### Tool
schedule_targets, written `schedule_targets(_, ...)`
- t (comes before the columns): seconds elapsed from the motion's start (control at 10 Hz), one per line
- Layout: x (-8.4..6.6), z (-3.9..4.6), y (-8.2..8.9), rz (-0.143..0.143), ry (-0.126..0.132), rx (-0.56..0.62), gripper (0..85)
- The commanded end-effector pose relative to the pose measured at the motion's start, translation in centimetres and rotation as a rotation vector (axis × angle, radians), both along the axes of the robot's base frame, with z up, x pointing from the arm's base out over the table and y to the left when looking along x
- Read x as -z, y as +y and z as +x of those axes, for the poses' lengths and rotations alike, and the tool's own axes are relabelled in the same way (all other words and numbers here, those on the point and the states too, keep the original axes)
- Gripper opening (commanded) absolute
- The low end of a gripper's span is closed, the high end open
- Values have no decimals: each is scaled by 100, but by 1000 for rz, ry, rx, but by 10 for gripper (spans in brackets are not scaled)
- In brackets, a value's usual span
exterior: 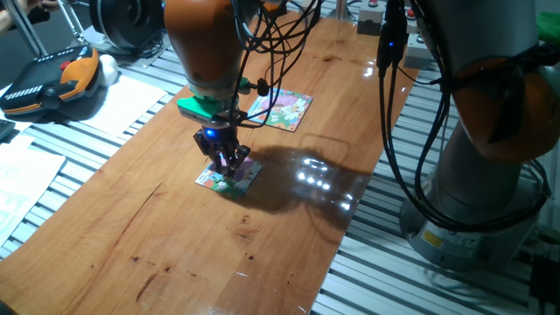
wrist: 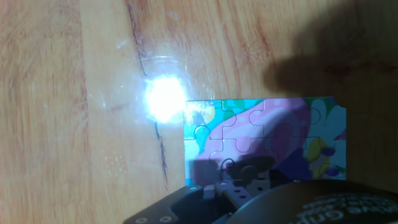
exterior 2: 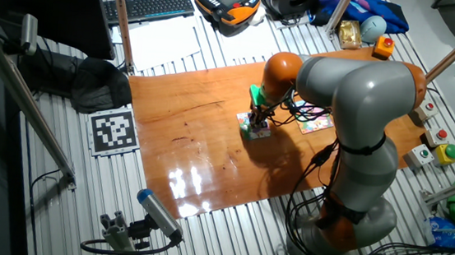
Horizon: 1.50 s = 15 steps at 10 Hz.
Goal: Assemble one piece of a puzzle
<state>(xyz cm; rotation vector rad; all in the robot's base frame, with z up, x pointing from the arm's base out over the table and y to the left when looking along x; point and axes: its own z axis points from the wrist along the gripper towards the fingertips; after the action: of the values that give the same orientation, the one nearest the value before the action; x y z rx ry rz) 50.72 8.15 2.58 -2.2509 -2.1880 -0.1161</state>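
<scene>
The puzzle (exterior: 229, 173) is a small flat square, purple-pink with green and yellow patches, lying on the wooden table. It also shows in the other fixed view (exterior 2: 256, 128) and in the hand view (wrist: 267, 140). My gripper (exterior: 228, 163) points straight down and its fingertips rest on the puzzle's top, near the middle. In the hand view the fingers (wrist: 247, 173) look partly open over the puzzle's near edge. The tiny teal-whitish piece is not visible; the fingers may hide it.
A second square puzzle (exterior: 282, 109) with a light-blue border lies farther back on the table (exterior: 175, 245). A teach pendant (exterior: 52, 79) and papers lie off the table's left side. Glare from a lamp (wrist: 165, 99) falls beside the puzzle's corner.
</scene>
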Motion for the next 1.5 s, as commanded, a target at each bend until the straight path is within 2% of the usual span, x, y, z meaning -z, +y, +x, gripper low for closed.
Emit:
schedule_targets(0.0,0,0,0,-1,-3,2,510)
schedule_targets(0.5,-21,2,-2,-5,-12,4,510)
schedule_targets(0.6,-51,0,-2,-4,-12,-6,340)
schedule_targets(0.7,-72,-4,-3,-8,-13,-13,340)
schedule_targets(0.9,-77,-8,-5,-13,-13,-21,0)
schedule_targets(1.2,-72,-6,-3,-18,-4,-24,0)
schedule_targets(1.4,-61,-3,-3,-15,-15,-27,0)
